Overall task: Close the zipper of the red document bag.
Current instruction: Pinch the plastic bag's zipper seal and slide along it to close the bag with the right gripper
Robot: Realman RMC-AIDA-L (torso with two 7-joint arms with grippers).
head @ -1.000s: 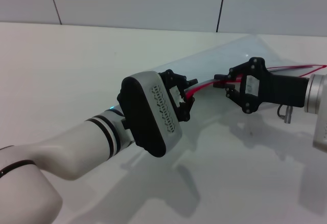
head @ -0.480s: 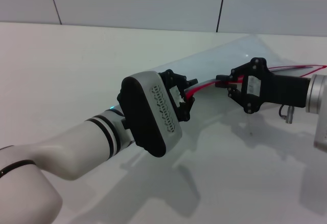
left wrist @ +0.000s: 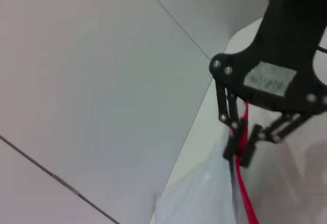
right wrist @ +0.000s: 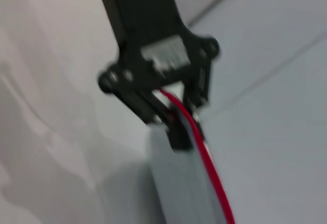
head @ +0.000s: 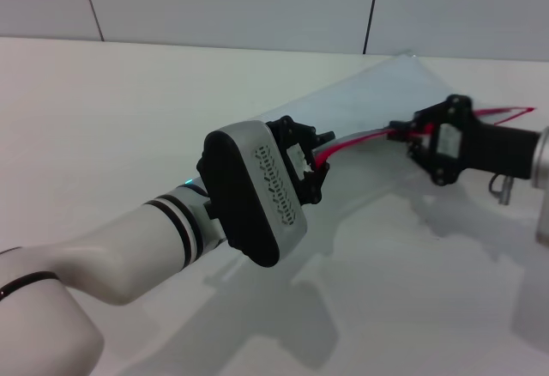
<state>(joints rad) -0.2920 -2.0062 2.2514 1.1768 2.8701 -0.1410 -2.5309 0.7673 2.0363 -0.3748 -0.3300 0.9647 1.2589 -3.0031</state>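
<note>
Farther right than before, right claw (head: 403, 132) on zipper (head: 360, 138)

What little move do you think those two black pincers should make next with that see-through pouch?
Probably the right pincer should slide further along the thin red zipper toward its own side, while the left pincer pins the translucent pale pouch; both are shut on the strip.

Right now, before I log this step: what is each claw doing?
Left claw: shut on the zipper at one end of the red document bag.
Right claw: shut on the zipper farther along.
</note>
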